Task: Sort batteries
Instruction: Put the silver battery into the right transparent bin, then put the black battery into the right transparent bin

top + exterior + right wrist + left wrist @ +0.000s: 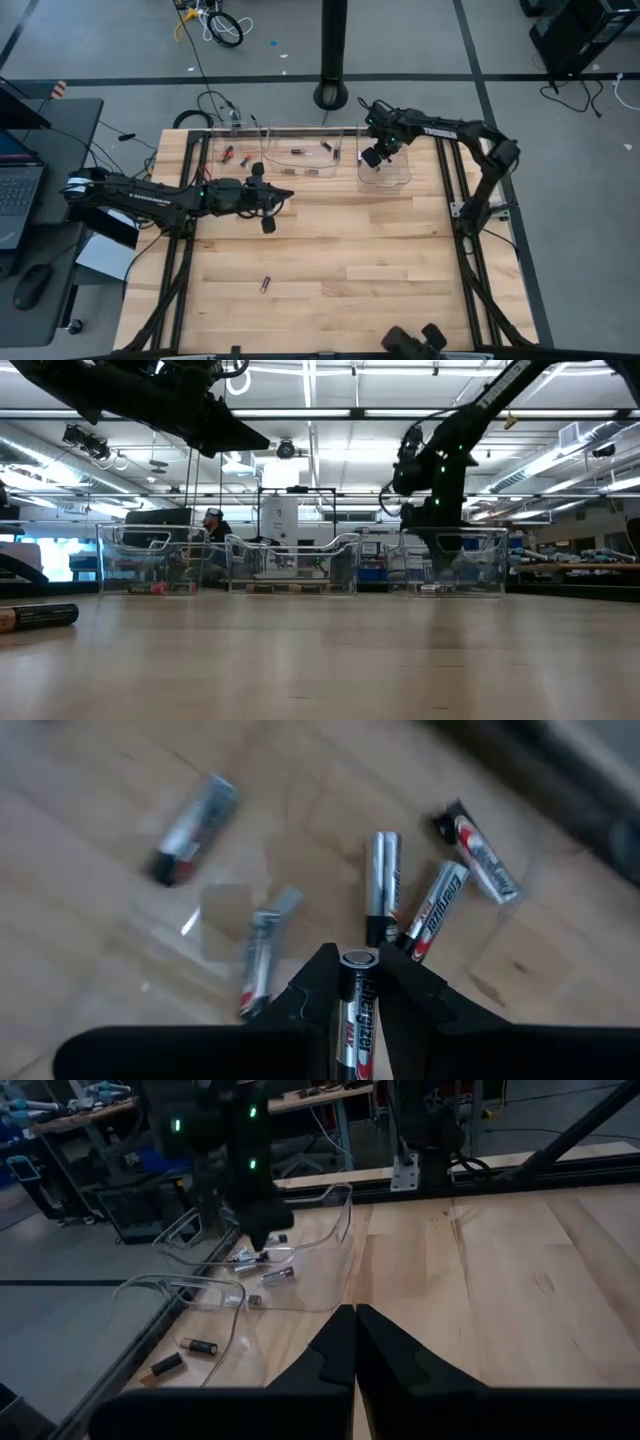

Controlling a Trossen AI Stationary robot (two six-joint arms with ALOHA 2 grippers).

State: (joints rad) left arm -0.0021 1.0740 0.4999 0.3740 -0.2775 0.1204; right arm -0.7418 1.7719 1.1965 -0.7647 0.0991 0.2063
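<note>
Right jaws: clamped on one silver-and-black cylindrical battery, held lengthwise between the fingers, its metal cap showing at the lower centre of the right wrist frame. Grip looks centred; no tilt that I can see.

Below the held cell: five more loose silver-and-black batteries lie scattered on the clear floor of the bin, from the upper left across to the upper right of that frame. Two of them lie side by side just above my fingertips.

High view: I hang over the clear plastic bin at the right end of the row, upper right of centre in the frame. The middle clear bin and the left clear bin each hold a few small cells too.

Left jaws: pressed together, empty, hovering over bare wooden bench left of centre in the high view. That arm waits.

One stray dark battery lies alone on the bench, lower left of centre in the high view.

Judgement: the step in hand is the release into the right bin. To do it well, lower until the cell is near the floor, part the jaws only slightly, and aim for the open patch so it does not bounce off its neighbours. Stray cell comes after.
</note>
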